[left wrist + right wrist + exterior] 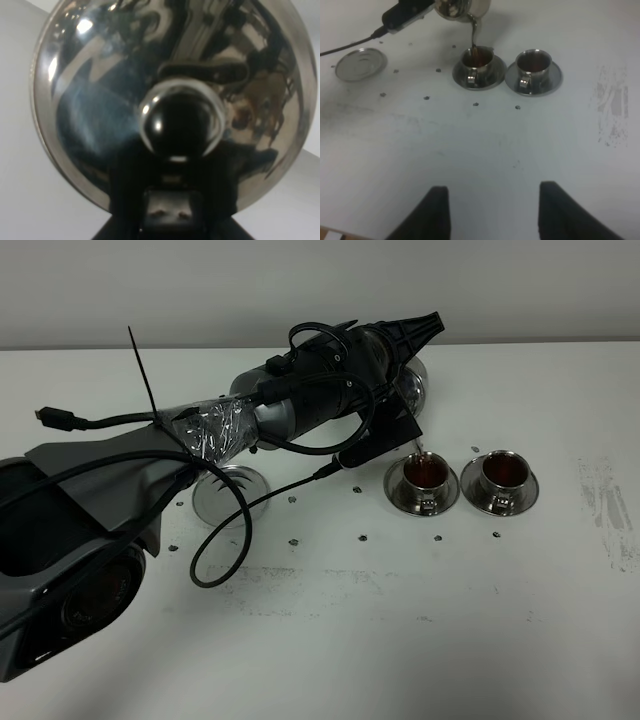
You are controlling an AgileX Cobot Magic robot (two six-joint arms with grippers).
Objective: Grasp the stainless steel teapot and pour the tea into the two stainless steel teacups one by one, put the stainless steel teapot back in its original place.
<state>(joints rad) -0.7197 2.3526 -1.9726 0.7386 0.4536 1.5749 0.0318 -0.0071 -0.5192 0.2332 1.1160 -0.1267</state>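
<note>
My left gripper [405, 340] is shut on the stainless steel teapot [414, 388] and holds it tilted above the left teacup [422, 478]. The arm hides most of the pot in the high view. In the left wrist view the pot's body [100, 100] and its lid knob [180, 122] fill the frame. The spout [474, 27] points down, and a thin stream of tea [475, 49] falls into the left cup [477, 60]. Both cups hold dark reddish tea; the right teacup [505, 478] stands on its saucer beside the left one. My right gripper [492, 212] is open and empty, nearer the front of the table.
The flat steel disc [225, 492] lies bare on the white table, left of the cups, partly under my left arm; it also shows in the right wrist view [361, 63]. A black cable [230, 540] loops over the table near it. Small dark marks dot the tabletop.
</note>
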